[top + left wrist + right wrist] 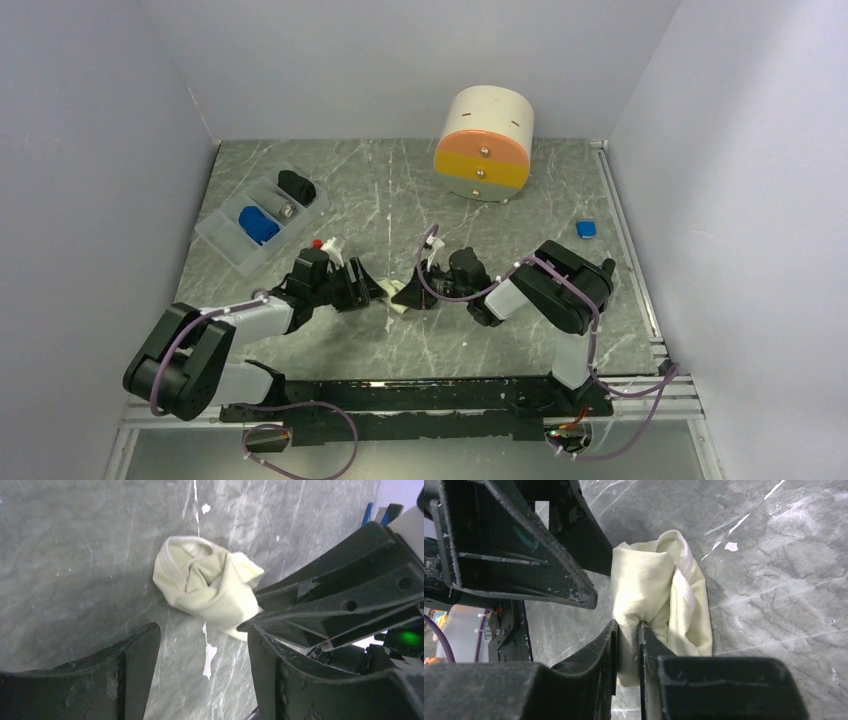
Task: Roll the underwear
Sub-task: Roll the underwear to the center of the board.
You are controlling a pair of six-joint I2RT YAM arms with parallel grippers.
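The cream-yellow underwear (pixel 207 587) lies bunched into a loose roll on the marble table between my two grippers; it also shows in the right wrist view (pixel 664 590) and as a pale spot in the top view (pixel 397 300). My right gripper (pixel 627 630) is shut on a fold of it at its near edge. My left gripper (pixel 204 635) is open and empty, just short of the roll, its jaws apart over bare table. The blue underwear (pixel 258 224) sits rolled in the clear tray.
A clear divided tray (pixel 232 247) at the back left also holds a black rolled bundle (pixel 296 186). A round drawer box (pixel 484 143) stands at the back. A small blue object (pixel 586 229) lies at the right by the rail.
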